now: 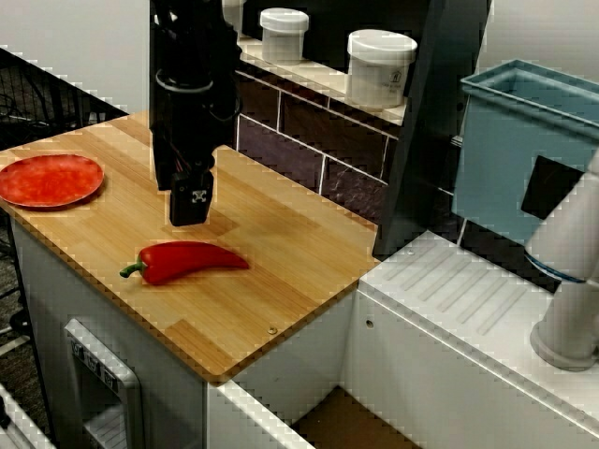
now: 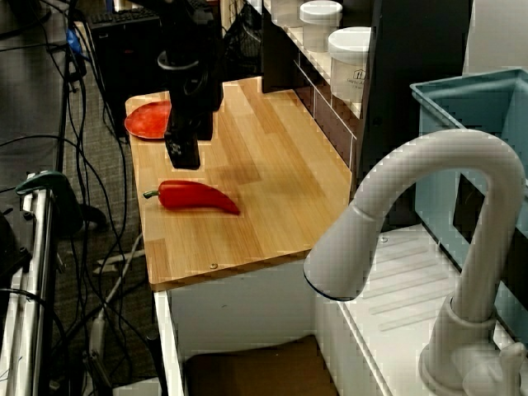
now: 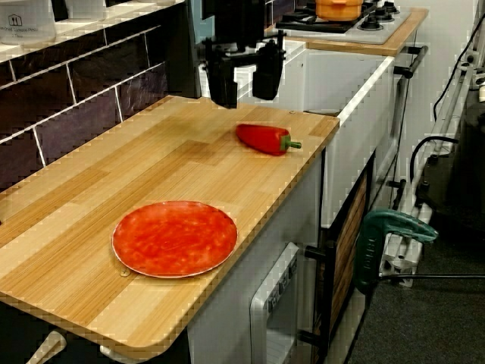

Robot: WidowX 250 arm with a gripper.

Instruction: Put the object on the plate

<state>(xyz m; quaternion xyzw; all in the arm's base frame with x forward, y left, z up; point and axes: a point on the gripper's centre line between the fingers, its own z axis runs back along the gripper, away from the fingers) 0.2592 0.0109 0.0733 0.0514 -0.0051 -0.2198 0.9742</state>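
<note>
Pepper (image 1: 187, 260): lies flat on the wooden counter (image 1: 281, 281), near its front edge in the side view. Long axis runs roughly square to that edge; green stem (image 1: 132, 270) points left toward the edge, tapered tip points right. Not held, not on the plate.

Gripper (image 3: 245, 76): hangs above the counter just behind the pepper, clear of it. In the plate-end view both fingers (image 3: 223, 82) stand well apart with nothing between them.

Plate (image 1: 49, 180): far left of the counter, well apart from the pepper, bare.

Step in hand, as judged: reaching for the pepper. Best to come forward over the thick middle, set the fingers across the long axis, then descend and close.
</note>
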